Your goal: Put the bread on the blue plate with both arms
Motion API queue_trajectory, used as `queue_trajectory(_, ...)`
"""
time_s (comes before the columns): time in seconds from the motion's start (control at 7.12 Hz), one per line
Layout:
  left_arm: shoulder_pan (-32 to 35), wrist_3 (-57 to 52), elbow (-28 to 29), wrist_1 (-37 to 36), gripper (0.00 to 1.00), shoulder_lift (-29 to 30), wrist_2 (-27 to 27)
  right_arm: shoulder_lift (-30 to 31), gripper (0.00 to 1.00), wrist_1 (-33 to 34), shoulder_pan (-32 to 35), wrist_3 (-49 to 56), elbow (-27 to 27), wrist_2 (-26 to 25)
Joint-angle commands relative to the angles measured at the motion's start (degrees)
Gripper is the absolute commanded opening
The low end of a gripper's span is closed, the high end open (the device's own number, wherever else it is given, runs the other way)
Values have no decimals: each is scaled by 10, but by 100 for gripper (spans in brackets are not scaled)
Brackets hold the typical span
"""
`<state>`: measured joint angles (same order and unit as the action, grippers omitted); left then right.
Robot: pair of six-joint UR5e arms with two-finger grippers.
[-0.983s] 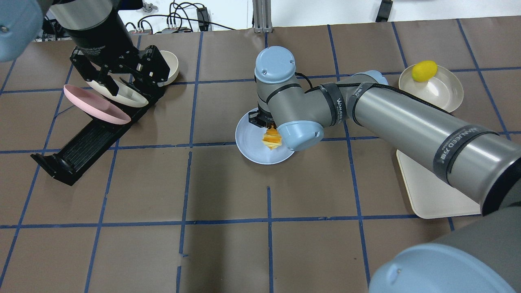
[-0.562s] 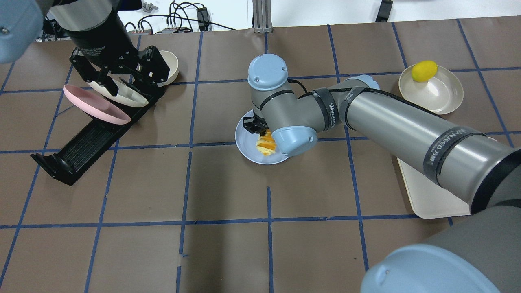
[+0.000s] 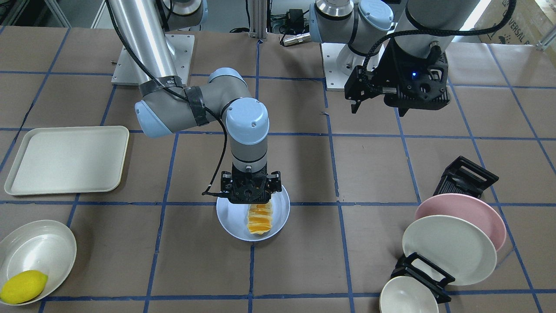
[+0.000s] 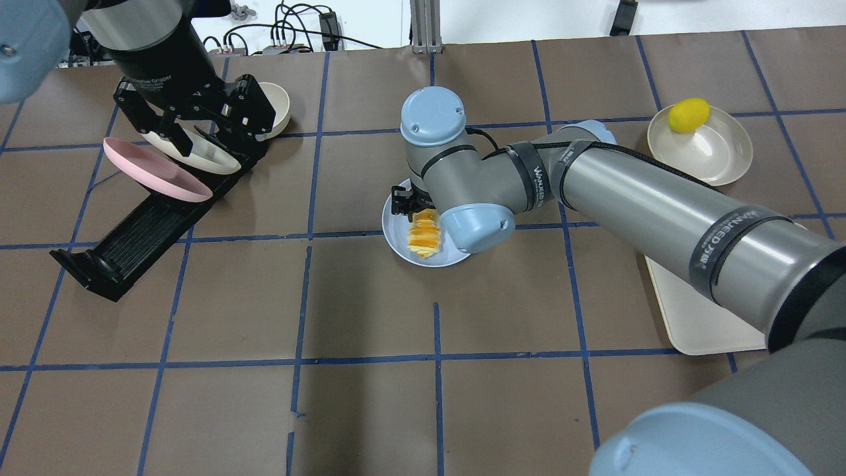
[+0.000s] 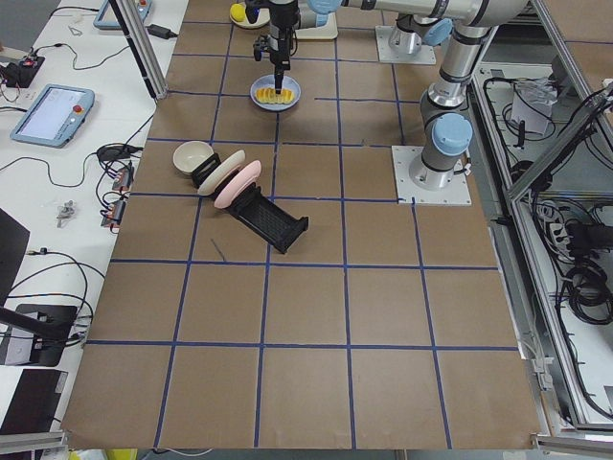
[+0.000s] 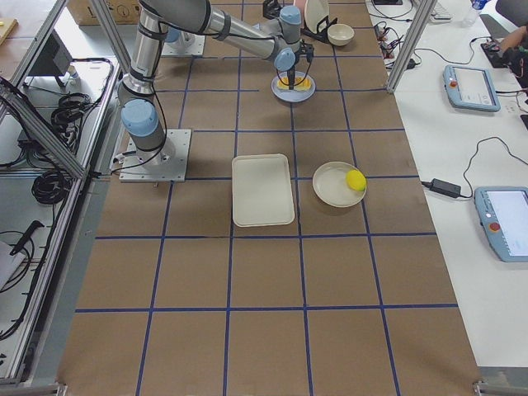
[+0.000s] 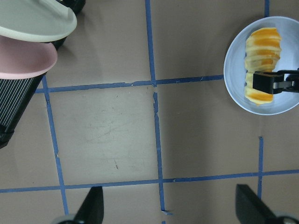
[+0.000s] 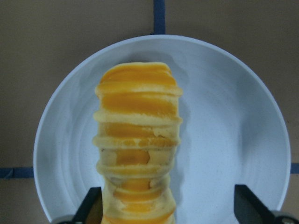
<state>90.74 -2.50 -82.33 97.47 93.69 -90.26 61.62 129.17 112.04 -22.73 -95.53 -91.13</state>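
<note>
The bread, a roll with cream and orange ridges, lies flat on the blue plate at mid-table. It also shows in the front view and the overhead view. My right gripper hangs straight down over the plate, open. In the right wrist view its fingertips stand wide apart, with the near end of the bread beside the left one. My left gripper is open and empty, raised over bare table beside the plate rack. From its wrist view the bread and plate lie far right.
A black rack holds a pink plate and a cream-white plate, with a small cream bowl behind. A cream tray and a cream bowl with a yellow lemon lie on my right side.
My right wrist has shifted left over the blue plate. The bread moved left with it and now lies flat on the plate. The left arm has not moved.
</note>
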Motion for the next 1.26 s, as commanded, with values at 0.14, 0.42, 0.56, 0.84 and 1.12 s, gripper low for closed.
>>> queue_trajectory(0.14,1,3,0,0,100,0,0,59,100,-72,-48,61,31,1)
queue_trajectory(0.42,-2,1,-2,0,100,2,1,114,100,-153,-111,158,58,-1)
queue_trajectory(0.56,0,4,-3,0,100,1,1,142,100,-192,-139,193,58,2)
queue_trajectory(0.84,1,4,0,-1,100,9,0,196,100,-257,-147,196,53,7)
queue_trajectory(1.12,1,2,-11,-57,100,14,2,243,100,-305,-156,225,52,6)
